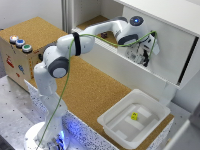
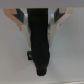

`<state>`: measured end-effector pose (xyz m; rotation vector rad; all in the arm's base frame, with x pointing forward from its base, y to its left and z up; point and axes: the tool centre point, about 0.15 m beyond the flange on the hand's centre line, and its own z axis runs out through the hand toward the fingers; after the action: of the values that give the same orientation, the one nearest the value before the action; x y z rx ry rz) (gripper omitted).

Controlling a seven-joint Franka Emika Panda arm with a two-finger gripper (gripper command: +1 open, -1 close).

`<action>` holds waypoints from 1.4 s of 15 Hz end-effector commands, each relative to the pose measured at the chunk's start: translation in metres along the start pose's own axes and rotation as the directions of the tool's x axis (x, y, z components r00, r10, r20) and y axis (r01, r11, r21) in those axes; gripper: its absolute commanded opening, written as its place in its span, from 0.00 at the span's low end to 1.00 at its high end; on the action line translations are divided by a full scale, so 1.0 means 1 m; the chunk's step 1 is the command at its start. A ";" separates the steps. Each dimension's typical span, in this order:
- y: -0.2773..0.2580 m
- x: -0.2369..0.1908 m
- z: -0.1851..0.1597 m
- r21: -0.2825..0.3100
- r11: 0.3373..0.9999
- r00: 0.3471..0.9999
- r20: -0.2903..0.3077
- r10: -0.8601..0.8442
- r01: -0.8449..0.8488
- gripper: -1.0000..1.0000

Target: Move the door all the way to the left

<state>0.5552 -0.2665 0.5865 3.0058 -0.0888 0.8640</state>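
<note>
**Me:** Gripper (image 1: 145, 56) of mine sits at the one white door (image 1: 170, 42) of the cabinet (image 1: 150, 82), near its middle, in the exterior view. I cannot tell from there whether my fingers are parted or closed; they are too small and blurred.

**Other:** What else do you count?

**Me:** One cork-topped desk (image 1: 90, 90), one white tray (image 1: 117, 117) with one small yellow object (image 1: 134, 116) inside, one box (image 1: 15, 62) carrying three buttons (image 1: 20, 43), and one green cable (image 1: 100, 37) along my arm.

**Other:** And the wrist view?

**Me:** One dark bar (image 2: 39, 37) runs down the blurred picture over a plain pale surface. Two fingers (image 2: 19, 20) show on either side of the bar.
</note>
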 end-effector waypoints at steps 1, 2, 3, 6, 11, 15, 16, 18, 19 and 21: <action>-0.064 0.010 0.013 0.027 1.000 0.999 0.050 -0.003 0.001 0.00; -0.075 0.009 0.013 0.030 1.000 0.999 0.050 -0.006 0.005 0.00; -0.085 0.007 0.012 0.032 0.999 0.999 0.051 -0.009 0.008 0.00; -0.120 0.002 0.009 0.045 0.999 0.998 0.058 -0.016 0.013 0.00; -0.175 -0.012 0.003 -0.003 0.997 0.996 0.041 -0.078 0.078 0.00; -0.217 -0.020 0.002 0.023 0.992 0.989 0.070 -0.128 0.127 0.00; -0.230 -0.022 0.001 0.040 0.986 0.984 0.068 -0.162 0.159 0.00; -0.255 -0.019 -0.003 0.104 0.972 0.975 0.039 -0.217 0.212 0.00; -0.263 -0.018 -0.006 0.122 0.967 0.972 0.038 -0.231 0.225 0.00; -0.289 -0.018 -0.017 0.167 0.945 0.959 -0.009 -0.284 0.281 0.00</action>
<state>0.5522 -0.0379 0.5860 3.1140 0.2800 0.7218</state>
